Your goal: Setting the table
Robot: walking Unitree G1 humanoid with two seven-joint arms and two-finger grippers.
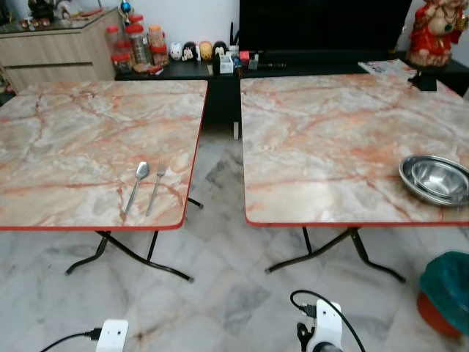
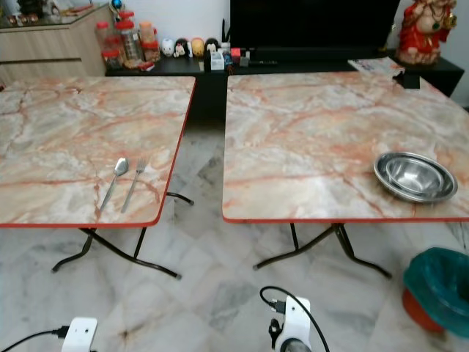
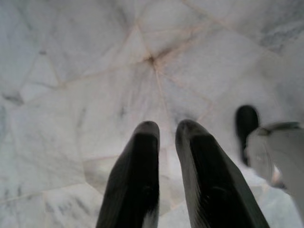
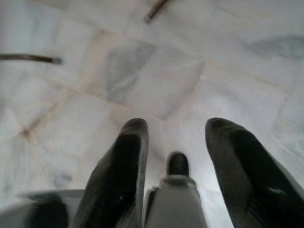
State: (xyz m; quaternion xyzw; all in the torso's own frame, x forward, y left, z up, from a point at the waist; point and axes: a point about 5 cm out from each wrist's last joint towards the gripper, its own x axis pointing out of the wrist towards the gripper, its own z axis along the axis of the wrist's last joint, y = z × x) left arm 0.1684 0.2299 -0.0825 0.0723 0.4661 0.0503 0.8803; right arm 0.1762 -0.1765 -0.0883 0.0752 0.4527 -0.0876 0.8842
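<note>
Spoon and fork: spoon (image 1: 138, 184) and fork (image 1: 156, 186) lie side by side, near the front edge of the left counter (image 1: 66, 139)
Bowls: stacked steel bowls (image 1: 435, 178) sit by the right counter (image 1: 330, 139) front right corner
Left claw (image 3: 167, 135): hangs low over the marble floor (image 3: 71, 71), fingers nearly together, holding nothing
Right claw (image 4: 175, 133): also hanging over the floor, fingers moderately apart, empty
Beyond: jars (image 1: 135, 44) and a red figurine (image 1: 432, 29) on the dark shelf behind
</note>
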